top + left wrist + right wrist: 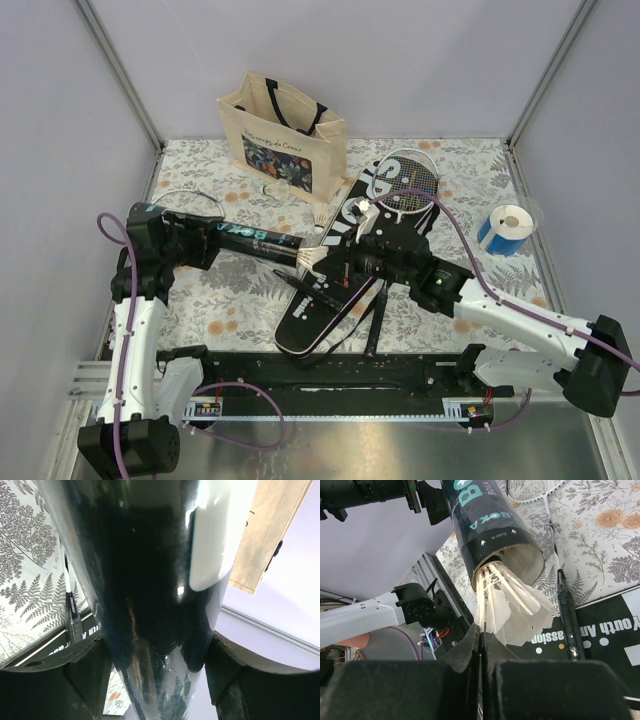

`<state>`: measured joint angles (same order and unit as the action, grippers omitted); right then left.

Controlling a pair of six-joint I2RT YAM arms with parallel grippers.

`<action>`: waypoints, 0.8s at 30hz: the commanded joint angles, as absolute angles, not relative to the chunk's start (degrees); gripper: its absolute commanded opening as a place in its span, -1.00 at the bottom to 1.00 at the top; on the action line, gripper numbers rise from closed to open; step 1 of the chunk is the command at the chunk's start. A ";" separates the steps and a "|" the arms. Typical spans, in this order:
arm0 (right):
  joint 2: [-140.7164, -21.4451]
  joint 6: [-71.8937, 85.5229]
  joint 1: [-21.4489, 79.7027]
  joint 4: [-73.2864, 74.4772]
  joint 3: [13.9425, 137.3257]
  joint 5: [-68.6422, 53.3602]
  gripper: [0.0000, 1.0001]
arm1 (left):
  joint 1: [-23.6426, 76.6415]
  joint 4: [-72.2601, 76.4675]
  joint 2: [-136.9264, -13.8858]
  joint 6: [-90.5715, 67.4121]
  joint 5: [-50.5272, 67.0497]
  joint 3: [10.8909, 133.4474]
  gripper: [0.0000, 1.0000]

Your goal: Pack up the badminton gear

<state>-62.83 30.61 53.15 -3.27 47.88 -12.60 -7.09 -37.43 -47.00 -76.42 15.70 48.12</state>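
At the mouth of the tube the left gripper holds, the right gripper pinches a half-in shuttlecock; rackets lie unpacked.

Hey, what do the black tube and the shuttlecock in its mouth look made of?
The tube looks like glossy coated cardboard or plastic: it mirrors light, and its open rim shows a pale inner wall. The shuttlecock looks like real feather: separate off-white matte vanes on thin quills.

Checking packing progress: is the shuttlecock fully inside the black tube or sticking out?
Sticking out. The shuttlecock fans its white feathers past the mouth of the black tube, pinched by the right gripper.
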 commanded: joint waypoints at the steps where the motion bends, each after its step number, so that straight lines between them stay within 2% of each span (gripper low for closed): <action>1: -65.91 30.15 53.79 -6.15 52.38 -12.57 -1.00 | -7.12 -31.12 -46.58 -76.02 19.59 47.29 -0.50; 9: -70.92 30.23 53.88 -11.33 54.31 -13.36 -1.00 | -7.03 -30.85 -45.88 -75.94 19.51 46.50 -0.51; 24: -79.80 34.19 54.40 -32.51 52.74 -16.61 -0.95 | -6.94 -30.67 -43.68 -79.10 21.80 44.30 -0.53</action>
<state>-78.56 32.56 53.65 -20.53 51.64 -15.73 -7.44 -34.15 -45.34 -79.70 18.59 44.38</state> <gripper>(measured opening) 0.020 0.685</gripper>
